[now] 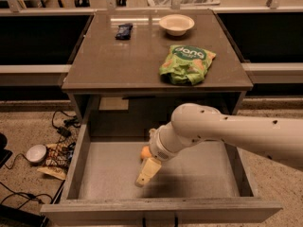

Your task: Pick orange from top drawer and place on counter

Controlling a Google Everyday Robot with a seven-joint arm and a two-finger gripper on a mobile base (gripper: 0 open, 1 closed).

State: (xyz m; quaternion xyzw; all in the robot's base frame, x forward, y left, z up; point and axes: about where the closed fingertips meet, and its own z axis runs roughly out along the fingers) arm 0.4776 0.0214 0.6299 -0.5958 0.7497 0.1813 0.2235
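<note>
The end effector [146,173] is hanging low inside the top drawer [76,167], the orange [145,152] sitting just behind its upper edge, partly hidden; whether it is gripping, I cannot tell.

Green snack bag [187,64], white bowl [176,24], dark packet [124,30]; cables [65,125] and clutter [54,161] at left

Smooth, glossy, faintly reflective table [118,60] top. Matt, speckled grey floor in the top drawer [76,164]. The hand [144,174], down in that drawer beside the orange [145,152]: smooth cream casing, probably plastic. Crinkled, shiny film on the green bag [187,64].
</note>
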